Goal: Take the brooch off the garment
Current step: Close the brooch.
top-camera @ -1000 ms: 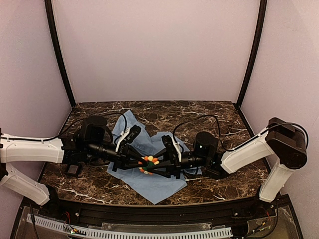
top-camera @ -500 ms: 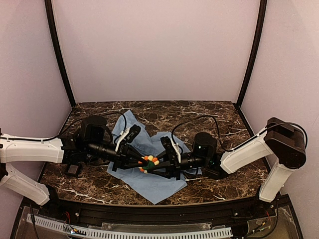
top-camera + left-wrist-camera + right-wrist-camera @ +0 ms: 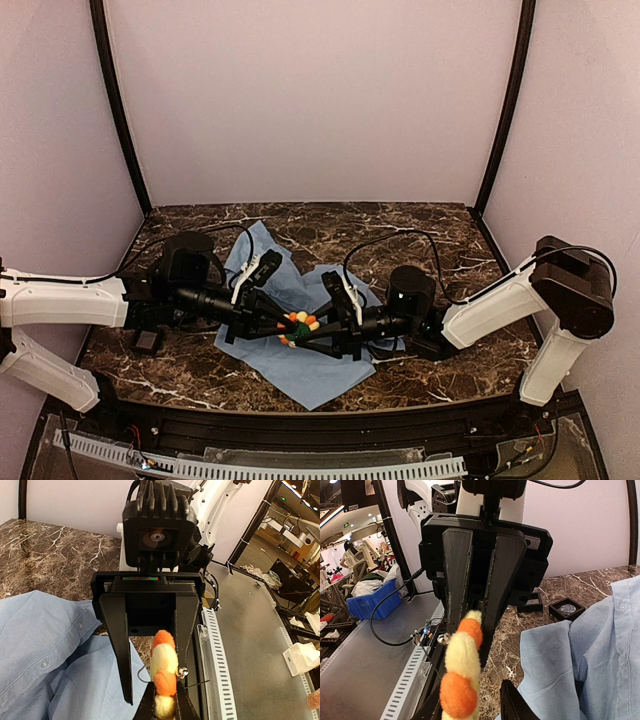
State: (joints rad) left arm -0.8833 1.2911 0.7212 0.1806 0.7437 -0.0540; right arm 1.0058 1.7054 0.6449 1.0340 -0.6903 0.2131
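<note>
Blue cloth of the shirt [image 3: 300,372] is spread beneath the brooch [image 3: 298,328], which is pinched by the left gripper [image 3: 470,630] while the right gripper [image 3: 155,685] is held spread around it. Should the wire pin [image 3: 142,674] be hooked in a fold, the cloth could be dragged or torn. That wire is shown by the left wrist view, not the overhead one.

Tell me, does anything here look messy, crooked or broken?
The blue shirt lies rumpled and crooked on the table, not spread flat. The left gripper pinches the flower brooch, and the brooch's thin wire pin sticks out sideways, so it looks unfastened. Nothing looks spilled or broken.
</note>
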